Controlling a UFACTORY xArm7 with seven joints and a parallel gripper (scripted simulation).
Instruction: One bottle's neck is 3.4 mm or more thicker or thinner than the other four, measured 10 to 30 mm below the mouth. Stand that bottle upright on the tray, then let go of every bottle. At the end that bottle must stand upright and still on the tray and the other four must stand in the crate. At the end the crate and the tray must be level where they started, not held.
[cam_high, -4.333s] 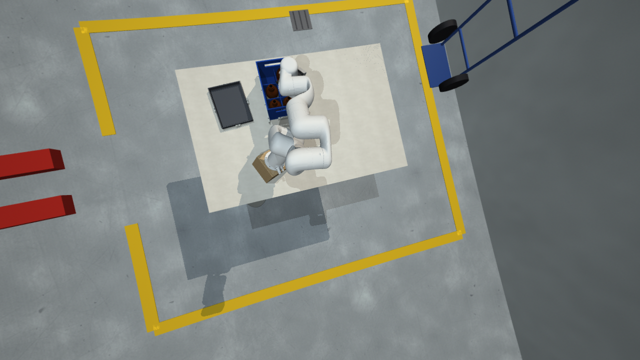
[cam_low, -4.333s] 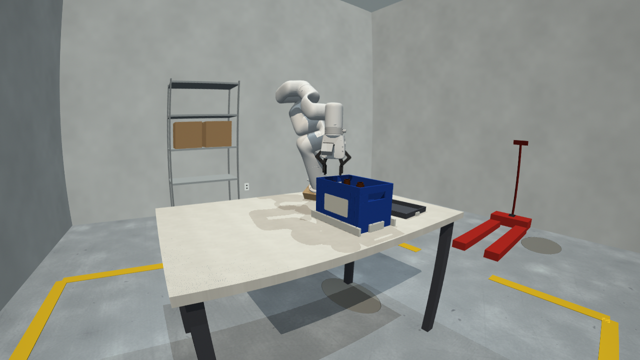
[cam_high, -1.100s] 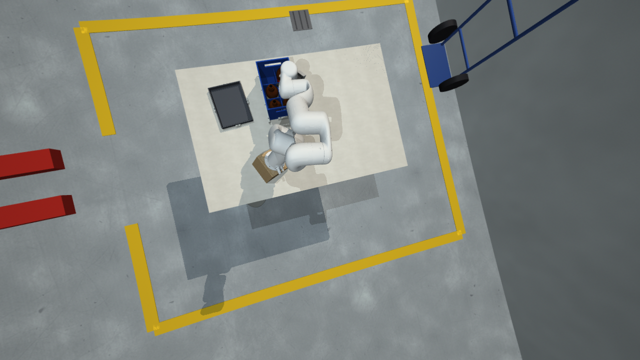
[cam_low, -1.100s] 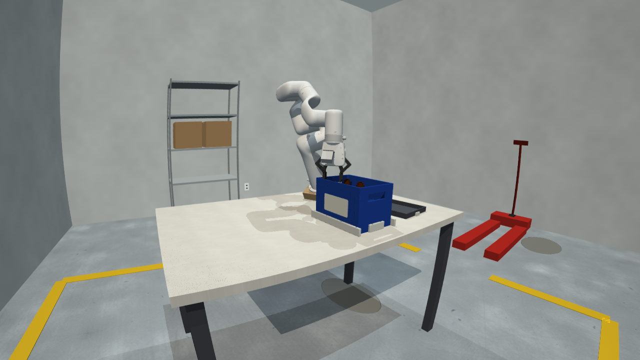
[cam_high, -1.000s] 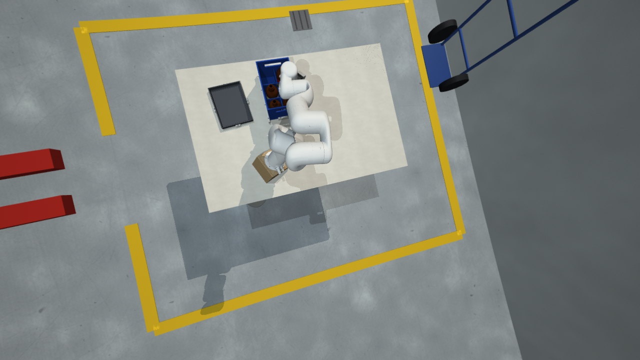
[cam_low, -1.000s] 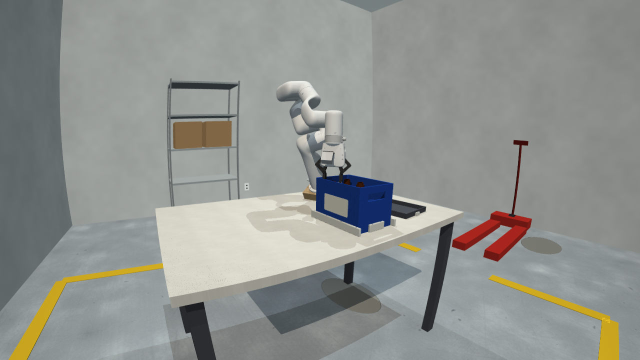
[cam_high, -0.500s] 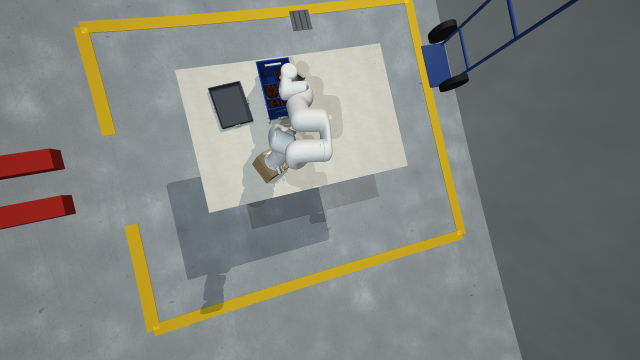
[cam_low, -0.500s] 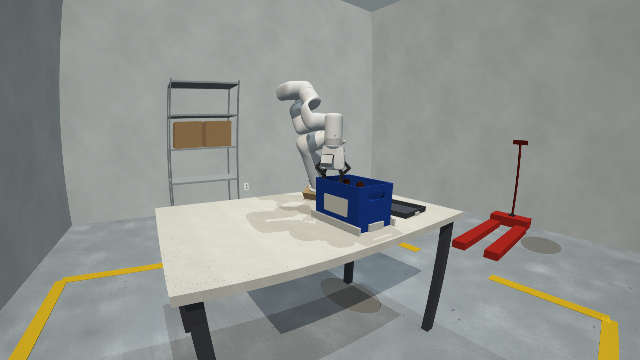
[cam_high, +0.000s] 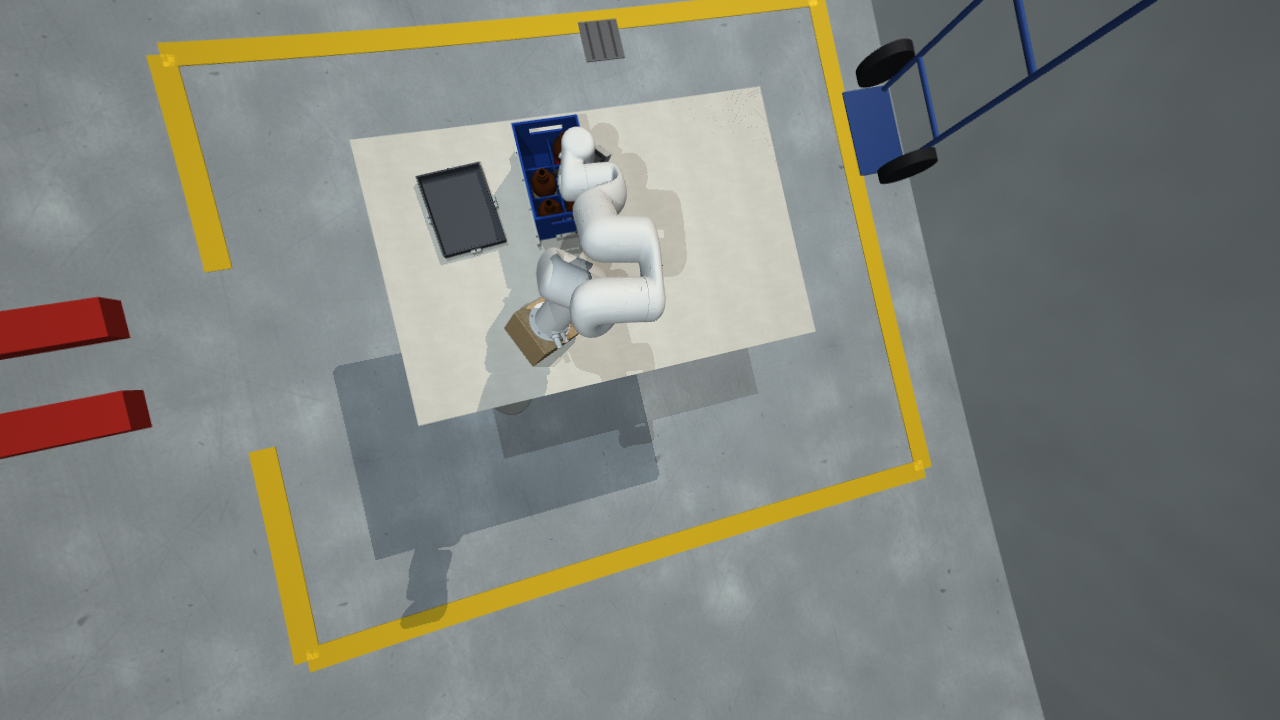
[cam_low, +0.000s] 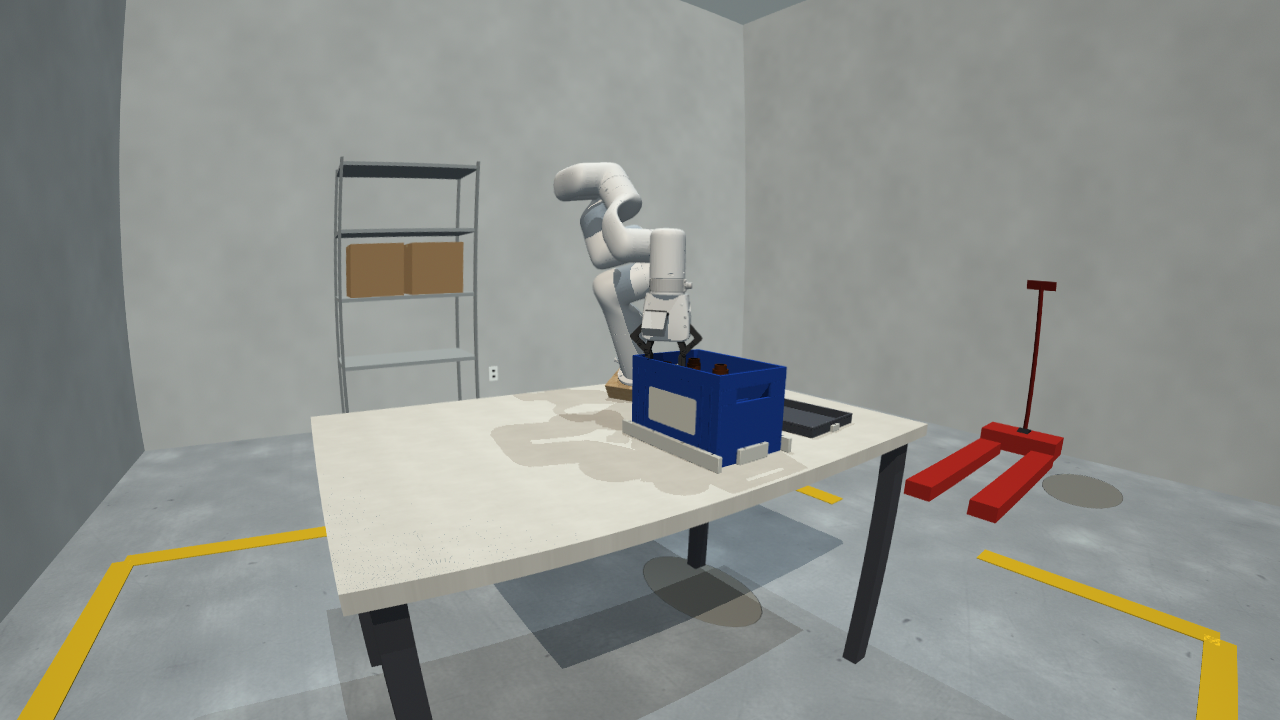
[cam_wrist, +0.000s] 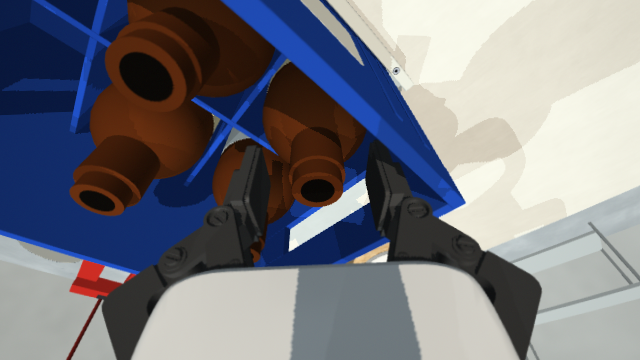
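A blue crate (cam_high: 544, 123) (cam_low: 716, 411) (cam_wrist: 345, 95) stands on the table (cam_low: 447, 483) and holds several brown bottles. In the wrist view, one bottle (cam_wrist: 317, 175) has its neck between my fingers, which stand clear on either side of it. Two more bottles (cam_wrist: 150, 65) (cam_wrist: 115, 165) stand further in, and another (cam_wrist: 227, 175) is half hidden behind my left finger. My gripper (cam_wrist: 316, 162) (cam_low: 666, 351) is open, with its fingertips dipping just inside the crate's rim. In the overhead view the arm hides it. The dark grey tray (cam_high: 460, 210) (cam_low: 814, 416) lies empty beside the crate.
White guide strips (cam_low: 671, 445) edge the crate's foot. The arm's base sits on a brown block (cam_high: 528, 338). A shelf rack (cam_low: 407, 277), a red pallet jack (cam_low: 984, 465) and a blue hand truck (cam_high: 881, 125) stand off the table.
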